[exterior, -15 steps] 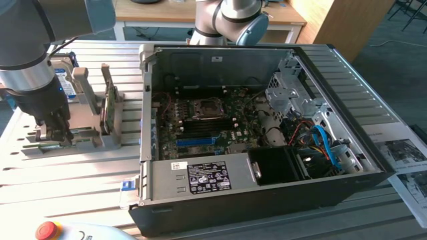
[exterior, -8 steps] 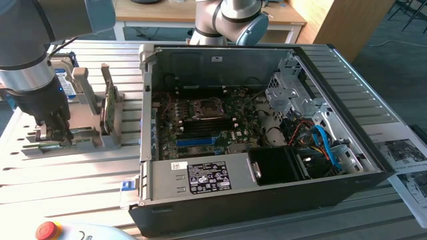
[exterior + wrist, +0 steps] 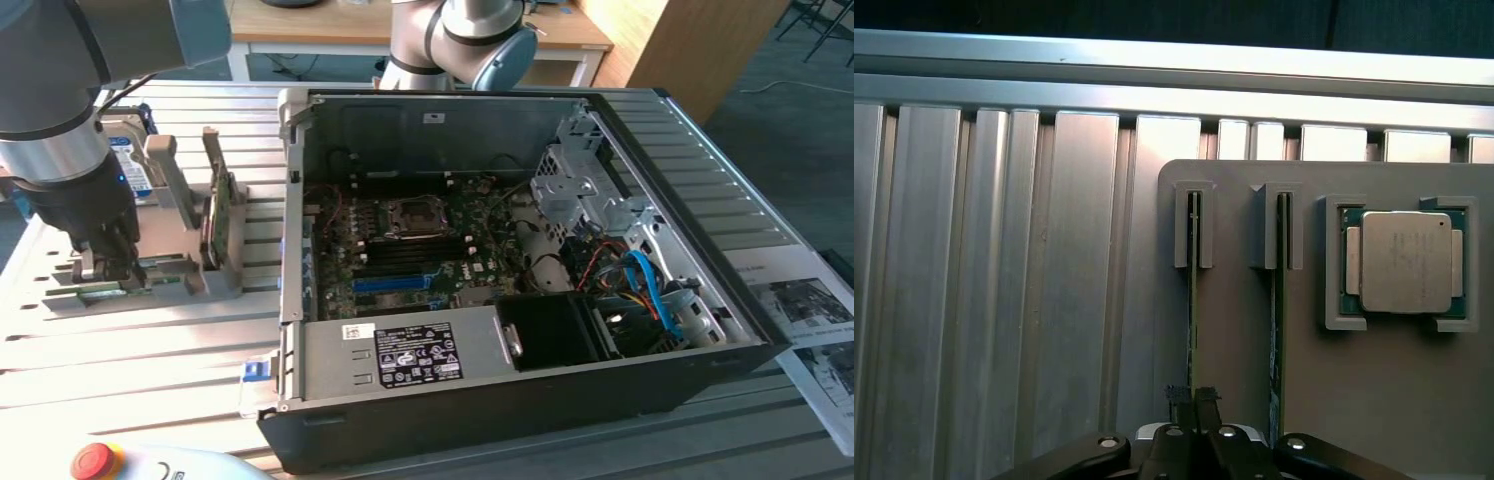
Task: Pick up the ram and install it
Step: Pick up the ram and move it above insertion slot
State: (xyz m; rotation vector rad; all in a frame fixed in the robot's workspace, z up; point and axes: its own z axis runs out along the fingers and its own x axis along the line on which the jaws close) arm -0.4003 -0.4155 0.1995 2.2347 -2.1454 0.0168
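Black computer case (image 3: 534,400): open on the table; install not yet done, by the look of it.
Grey holder (image 3: 1374,400): carries two sticks and a CPU chip (image 3: 1406,260).
Gripper (image 3: 1192,397): jaws narrow, pinching the ram (image 3: 1193,300) by its edge.
Ram: edge-up in the holder slot farther from the chip, not yet lifted.

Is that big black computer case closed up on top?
No, the computer case is open on top, with the motherboard showing inside.
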